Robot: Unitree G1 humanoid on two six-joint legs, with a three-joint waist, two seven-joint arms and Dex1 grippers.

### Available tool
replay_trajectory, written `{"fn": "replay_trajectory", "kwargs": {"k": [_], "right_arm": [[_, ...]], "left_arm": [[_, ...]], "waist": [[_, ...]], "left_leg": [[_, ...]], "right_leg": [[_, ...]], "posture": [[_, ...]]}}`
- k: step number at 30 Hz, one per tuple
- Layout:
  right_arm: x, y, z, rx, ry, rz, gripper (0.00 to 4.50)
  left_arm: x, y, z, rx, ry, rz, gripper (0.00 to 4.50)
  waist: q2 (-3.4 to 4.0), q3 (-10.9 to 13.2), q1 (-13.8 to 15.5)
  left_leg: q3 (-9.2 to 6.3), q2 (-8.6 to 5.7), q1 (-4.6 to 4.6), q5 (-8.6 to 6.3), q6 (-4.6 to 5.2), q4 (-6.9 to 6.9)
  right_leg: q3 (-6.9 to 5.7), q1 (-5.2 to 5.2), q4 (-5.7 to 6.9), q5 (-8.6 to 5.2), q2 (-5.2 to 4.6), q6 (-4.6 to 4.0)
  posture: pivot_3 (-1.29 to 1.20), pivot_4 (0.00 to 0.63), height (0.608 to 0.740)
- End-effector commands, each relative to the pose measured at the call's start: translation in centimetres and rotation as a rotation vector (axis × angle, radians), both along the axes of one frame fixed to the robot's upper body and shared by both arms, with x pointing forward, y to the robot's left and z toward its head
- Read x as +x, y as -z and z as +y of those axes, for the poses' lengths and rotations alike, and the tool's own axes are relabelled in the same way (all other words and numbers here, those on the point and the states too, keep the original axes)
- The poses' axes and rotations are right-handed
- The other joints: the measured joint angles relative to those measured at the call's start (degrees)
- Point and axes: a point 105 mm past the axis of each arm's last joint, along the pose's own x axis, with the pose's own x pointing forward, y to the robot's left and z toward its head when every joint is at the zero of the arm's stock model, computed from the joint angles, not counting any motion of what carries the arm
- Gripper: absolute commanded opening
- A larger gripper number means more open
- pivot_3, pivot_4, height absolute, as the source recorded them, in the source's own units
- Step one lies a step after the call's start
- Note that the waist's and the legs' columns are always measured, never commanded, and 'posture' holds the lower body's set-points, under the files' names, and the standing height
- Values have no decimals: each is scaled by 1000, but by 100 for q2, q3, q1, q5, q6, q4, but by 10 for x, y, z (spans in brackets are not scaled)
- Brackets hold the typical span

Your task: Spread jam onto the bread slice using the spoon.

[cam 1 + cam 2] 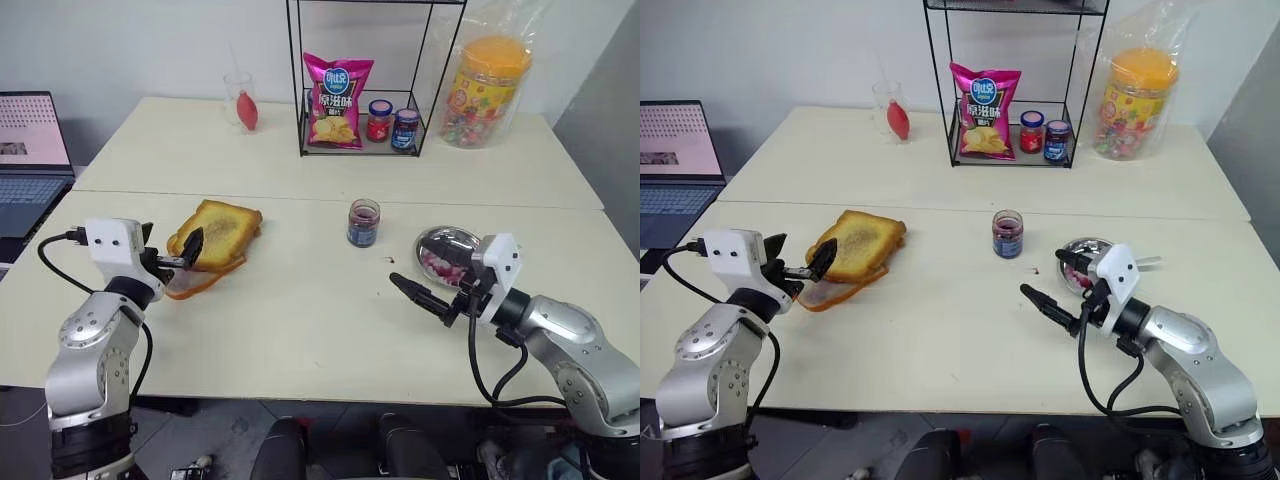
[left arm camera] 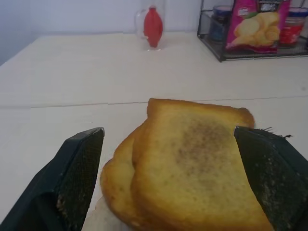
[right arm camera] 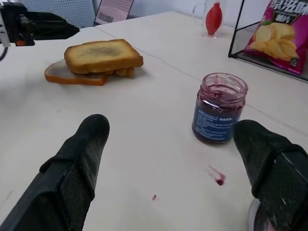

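Note:
The bread slice (image 1: 220, 230), golden with a browner middle, lies on top of a small stack of slices at the table's left. My left gripper (image 1: 172, 250) is open, level at the stack's near-left edge, with one finger on each side of the toast (image 2: 192, 159). An open jam jar (image 1: 363, 222) stands mid-table. To its right a round steel dish (image 1: 447, 240) holds red-purple jam (image 1: 438, 265). A thin silver spoon handle (image 1: 1147, 262) juts past the dish; its bowl is hidden. My right gripper (image 1: 425, 285) is open and empty, hovering in front of the dish and pointing left toward the jar (image 3: 219, 108).
At the back stands a black wire rack (image 1: 300, 90) with a pink chips bag (image 1: 337, 100) and three small jars (image 1: 392, 122). A candy tub in plastic (image 1: 487, 90) is at its right, a glass with a red object (image 1: 242, 102) at its left. A laptop (image 1: 30, 160) sits far left.

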Motion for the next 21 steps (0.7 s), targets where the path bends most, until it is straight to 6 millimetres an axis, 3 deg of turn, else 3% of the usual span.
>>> {"fn": "replay_trajectory", "kwargs": {"k": [1,8,18,19,21], "right_arm": [[-4,-15,10,-7,-52,-32,4476],[-16,-23,21,-34,-156,-29,4476],[-26,-37,30,-39,-286,-37,4476],[-27,-38,30,-39,-296,-38,4500],[-27,-41,31,-43,-313,-43,4500]], "left_arm": [[12,-6,3,-79,9,51,4500],[23,11,-17,-137,55,187,4500],[28,18,-16,-253,9,252,4500],[29,17,-16,-258,7,252,4130],[29,17,-17,-270,9,252,3854]], "waist": [[-1,1,4],[-3,1,-9],[-4,2,-7],[-4,1,-7],[-4,1,-7]], "left_leg": [[0,0,0,0,0,0],[-1,-2,0,0,0,0],[-2,-2,2,0,-1,3],[-2,-2,2,0,0,3],[-3,-2,2,0,0,3]], "right_leg": [[0,0,0,0,0,0],[0,-1,1,2,-1,3],[-1,0,4,3,-2,6],[-1,0,4,4,-2,7],[-2,1,4,4,-2,7]], "posture": [[0,150,740],[0,150,740],[0,150,740],[0,150,740],[0,150,740]]}}
